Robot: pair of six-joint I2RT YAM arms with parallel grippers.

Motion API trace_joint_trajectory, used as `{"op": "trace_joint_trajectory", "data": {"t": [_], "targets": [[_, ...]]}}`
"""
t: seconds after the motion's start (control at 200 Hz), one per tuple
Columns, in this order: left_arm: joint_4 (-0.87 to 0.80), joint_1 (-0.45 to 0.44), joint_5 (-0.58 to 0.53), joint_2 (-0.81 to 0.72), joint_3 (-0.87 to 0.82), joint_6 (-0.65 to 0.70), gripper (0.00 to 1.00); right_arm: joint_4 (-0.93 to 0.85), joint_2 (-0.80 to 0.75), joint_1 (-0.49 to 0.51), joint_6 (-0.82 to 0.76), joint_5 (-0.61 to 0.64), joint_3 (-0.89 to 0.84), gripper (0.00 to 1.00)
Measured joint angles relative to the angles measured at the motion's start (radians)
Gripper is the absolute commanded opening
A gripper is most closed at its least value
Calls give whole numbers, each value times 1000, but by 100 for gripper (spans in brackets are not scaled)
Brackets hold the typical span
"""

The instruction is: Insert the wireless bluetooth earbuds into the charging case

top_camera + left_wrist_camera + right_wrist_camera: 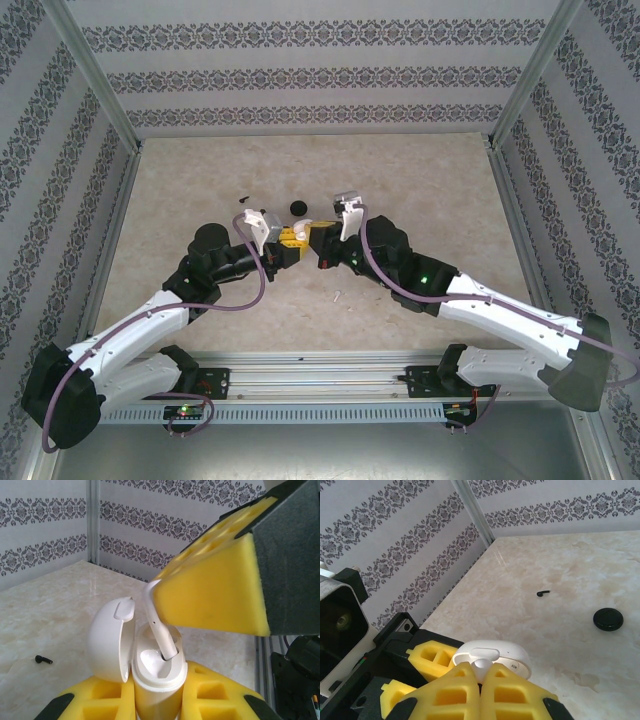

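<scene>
Over the marble desk (200,170), left jaws gripped the open white plastic case (155,682); right jaws held a white stemmed earbud (158,630) half-inserted; another pending.

Beige marbled tabletop (200,170), enclosed by patterned walls (300,80). Black round disc (297,207) lies mid-table; a small black stemmed piece (243,199) lies apart, left of the disc.
</scene>
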Motion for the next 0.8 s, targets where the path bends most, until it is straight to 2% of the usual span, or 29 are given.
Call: {"op": "trace_joint_trajectory", "data": {"t": [0.605, 0.799], "targets": [[2, -6, -5, 13, 0, -36, 9, 114, -23, -1, 0, 0, -87, 8], [2, -6, -9, 13, 0, -39, 9, 126, -28, -1, 0, -1, -104, 14]]}}
